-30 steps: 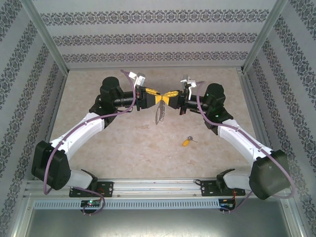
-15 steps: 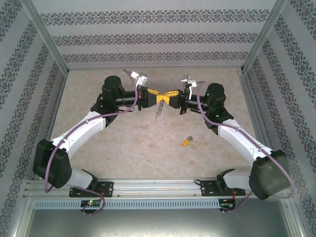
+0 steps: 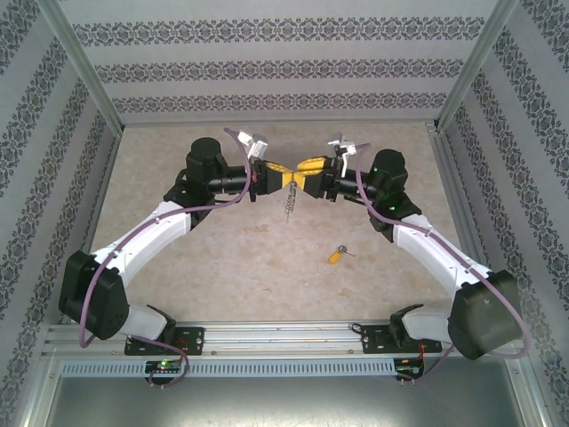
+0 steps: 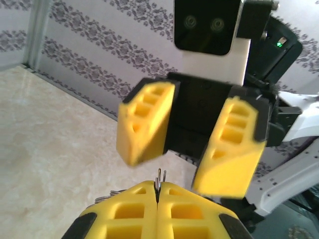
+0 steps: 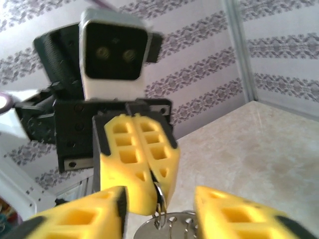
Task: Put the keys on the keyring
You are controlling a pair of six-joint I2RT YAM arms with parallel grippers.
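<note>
The left gripper is closed tight, its two yellow fingers pressed flat together with a thin metal edge pinched in the seam between them. That edge belongs to the keyring, which hangs from the fingertips, above the table. From overhead it reads as a thin fringed strip, so its dark loop is probably edge-on to the camera.

The right gripper faces the left one nose to nose. Its fingers stand clearly apart, one on each side of the hanging keyring, and they grip nothing. In its wrist view the ring wire and a pale perforated metal piece dangle in the gap between them.

The keys, one small silver key with a yellow head, lie flat on the table, well apart from both sets of fingers, on the right arm's side and nearer the bases.

By this showing the task is at an early stage. The keyring is lifted and steadied in one hand. The key is not picked up and nothing is threaded, so fetching it and working it onto the loop remain.
</note>
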